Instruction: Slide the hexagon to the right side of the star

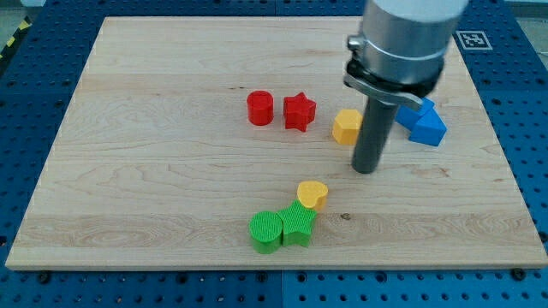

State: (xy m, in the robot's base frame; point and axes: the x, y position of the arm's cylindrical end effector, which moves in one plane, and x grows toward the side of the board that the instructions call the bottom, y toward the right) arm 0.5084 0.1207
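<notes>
A yellow hexagon (346, 126) lies on the wooden board, right of a red star (299, 111), with a small gap between them. My tip (366, 169) rests on the board just right of and below the hexagon, close to its lower right side. The dark rod rises from the tip to the grey arm body at the view's top right and stands right beside the hexagon's right edge.
A red cylinder (259, 108) sits left of the star. Blue blocks (425, 125) lie right of the rod, partly hidden by the arm. A yellow heart (312, 194), a green star (299, 223) and a green cylinder (265, 232) cluster near the bottom. The board (154, 171) has blue pegboard around it.
</notes>
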